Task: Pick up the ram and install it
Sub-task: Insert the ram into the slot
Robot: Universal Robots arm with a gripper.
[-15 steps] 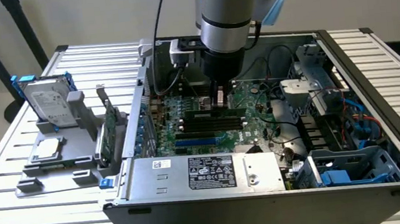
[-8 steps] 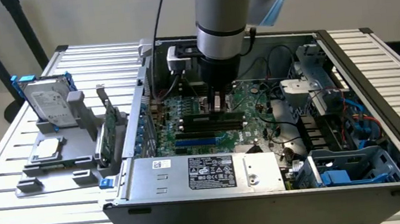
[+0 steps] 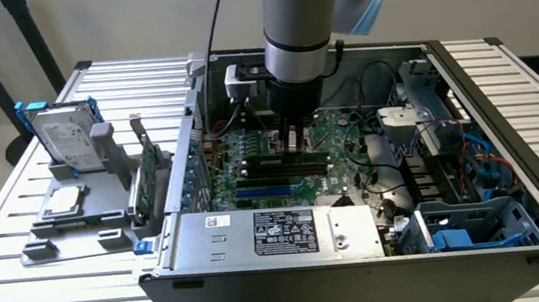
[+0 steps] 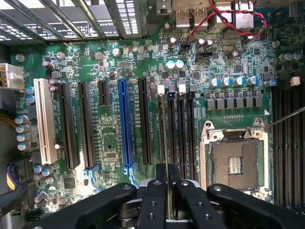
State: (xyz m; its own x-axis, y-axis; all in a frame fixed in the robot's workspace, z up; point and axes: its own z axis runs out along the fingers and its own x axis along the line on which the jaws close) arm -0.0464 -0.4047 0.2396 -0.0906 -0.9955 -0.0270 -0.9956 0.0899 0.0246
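Looking at the ram [image 4: 167,171], I see it edge-on, a thin dark strip pinched between the nearly closed fingers of the claw [image 4: 167,187], which hangs over the black memory slots [image 3: 286,166] at the centre of the exterior view. The power supply's label [image 3: 289,233], low in that view, and the hard drive's label [image 3: 66,138] at its left are too small for me to read.

Open computer case [image 3: 364,284]: access from above free. Motherboard [image 4: 109,143], centre: open, low parts only. Near side in the exterior view: power supply [image 3: 278,233] blocks. Exterior view's right: drive cage [image 3: 429,93] and loose cables [image 3: 492,165] crowd the wall. Above the memory slots [image 4: 183,129]: gripper [image 4: 169,200], fingers [image 4: 155,200] closed on the ram [image 4: 167,191].
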